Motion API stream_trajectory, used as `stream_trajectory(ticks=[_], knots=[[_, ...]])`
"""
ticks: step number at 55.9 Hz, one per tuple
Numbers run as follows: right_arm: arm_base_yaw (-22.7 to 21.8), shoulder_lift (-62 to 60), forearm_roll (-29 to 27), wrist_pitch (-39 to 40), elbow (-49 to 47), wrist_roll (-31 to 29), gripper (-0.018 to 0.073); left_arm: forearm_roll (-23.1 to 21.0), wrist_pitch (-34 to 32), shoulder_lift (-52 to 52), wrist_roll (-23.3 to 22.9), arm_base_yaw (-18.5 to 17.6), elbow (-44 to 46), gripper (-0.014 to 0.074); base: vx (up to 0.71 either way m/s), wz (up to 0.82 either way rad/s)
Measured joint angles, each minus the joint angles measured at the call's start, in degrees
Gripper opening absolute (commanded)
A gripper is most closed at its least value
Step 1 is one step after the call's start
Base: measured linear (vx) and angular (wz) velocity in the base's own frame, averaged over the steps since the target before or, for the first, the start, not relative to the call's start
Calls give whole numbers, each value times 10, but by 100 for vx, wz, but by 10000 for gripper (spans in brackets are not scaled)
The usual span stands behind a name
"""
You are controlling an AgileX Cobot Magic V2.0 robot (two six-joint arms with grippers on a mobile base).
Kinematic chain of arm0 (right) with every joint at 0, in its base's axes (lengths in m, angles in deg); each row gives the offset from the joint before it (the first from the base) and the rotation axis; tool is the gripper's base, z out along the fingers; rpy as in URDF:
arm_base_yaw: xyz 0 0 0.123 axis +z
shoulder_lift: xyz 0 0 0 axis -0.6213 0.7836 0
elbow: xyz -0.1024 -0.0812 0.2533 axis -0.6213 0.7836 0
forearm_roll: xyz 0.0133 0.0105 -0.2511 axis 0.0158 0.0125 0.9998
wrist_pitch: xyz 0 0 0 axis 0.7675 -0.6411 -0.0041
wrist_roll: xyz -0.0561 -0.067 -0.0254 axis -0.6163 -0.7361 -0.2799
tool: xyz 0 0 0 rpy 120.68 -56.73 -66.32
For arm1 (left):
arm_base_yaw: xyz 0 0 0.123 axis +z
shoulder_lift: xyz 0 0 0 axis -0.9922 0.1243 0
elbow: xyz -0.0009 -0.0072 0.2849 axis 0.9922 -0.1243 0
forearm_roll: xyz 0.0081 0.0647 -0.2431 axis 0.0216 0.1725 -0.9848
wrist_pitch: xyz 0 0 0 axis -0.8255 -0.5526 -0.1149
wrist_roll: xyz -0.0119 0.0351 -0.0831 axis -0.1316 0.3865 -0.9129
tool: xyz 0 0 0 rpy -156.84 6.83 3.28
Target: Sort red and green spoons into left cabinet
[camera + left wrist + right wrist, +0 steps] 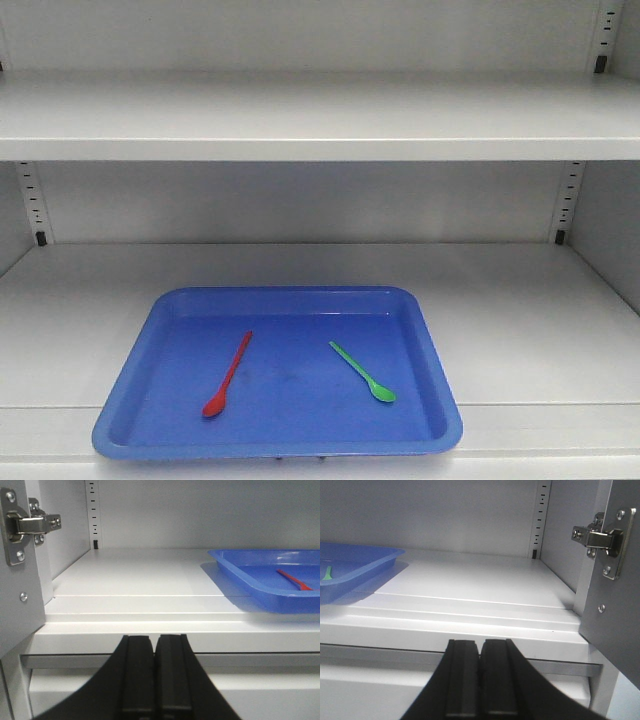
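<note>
Both spoons lie in the blue tray; both arms wait outside the shelf front.

The red spoon (229, 375) rests left of centre in the blue tray (130, 405), bowl toward the front edge, handle running back and slightly right. The green spoon (362, 371) lies well apart on the right, bowl also frontward, handle angling back-left. The left gripper (154, 680) has its jaws pressed together, holding nothing, below the shelf lip; the red spoon sits ahead and to its right. The right gripper (480, 680) is likewise closed and empty, with the green spoon ahead and to its left. Each arm looks nearer its own-side spoon.
</note>
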Motion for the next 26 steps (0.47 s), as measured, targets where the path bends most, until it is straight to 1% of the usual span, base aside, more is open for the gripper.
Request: stream_trajectory(ticks=[26], knots=[[0,0,0,0,0,1,-3,0,0,0,0,0,0,-6,0,0]])
